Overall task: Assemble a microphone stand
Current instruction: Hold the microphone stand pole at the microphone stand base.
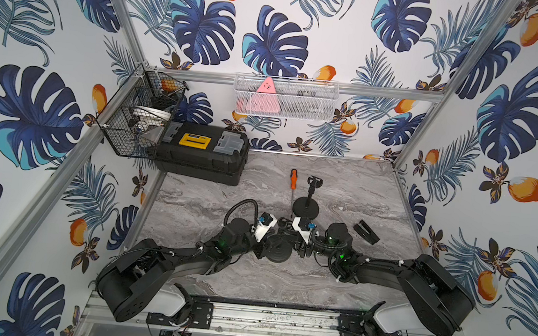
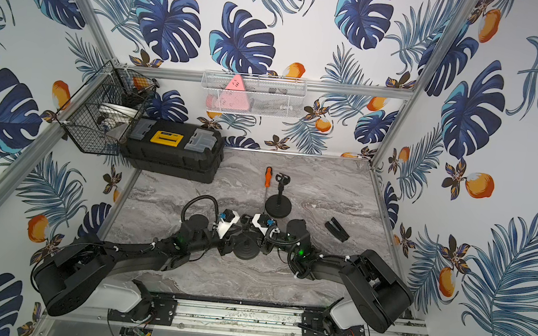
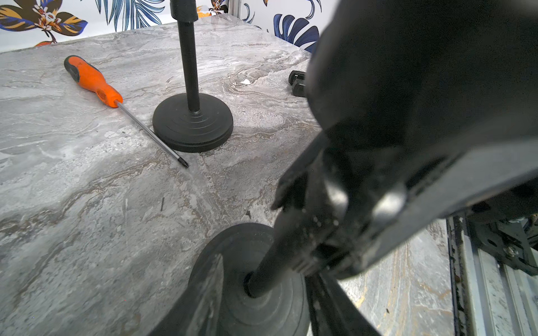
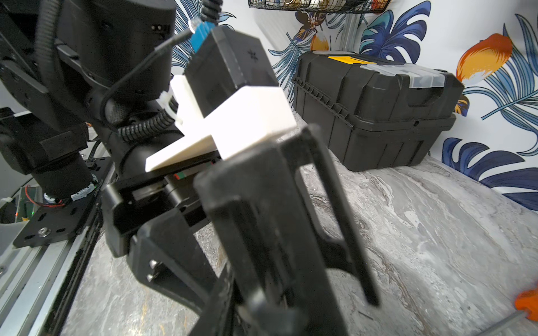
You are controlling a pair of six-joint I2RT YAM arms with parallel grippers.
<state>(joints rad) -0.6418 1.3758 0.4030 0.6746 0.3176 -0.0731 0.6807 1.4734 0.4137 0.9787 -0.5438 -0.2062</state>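
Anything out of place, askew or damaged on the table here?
Nothing spilled or damaged. A black clip lies loose and unmounted toward the right edge of the table; the screwdriver lies close beside the finished stand's base.

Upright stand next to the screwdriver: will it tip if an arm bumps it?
Probably not from a low nudge: its wide round base sits flat on the table and looks weighty. A knock high on the thin pole could rock it. It likely slides rather than rolls.

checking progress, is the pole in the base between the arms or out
In: in the left wrist view the pole ends inside the centre hole of the base.
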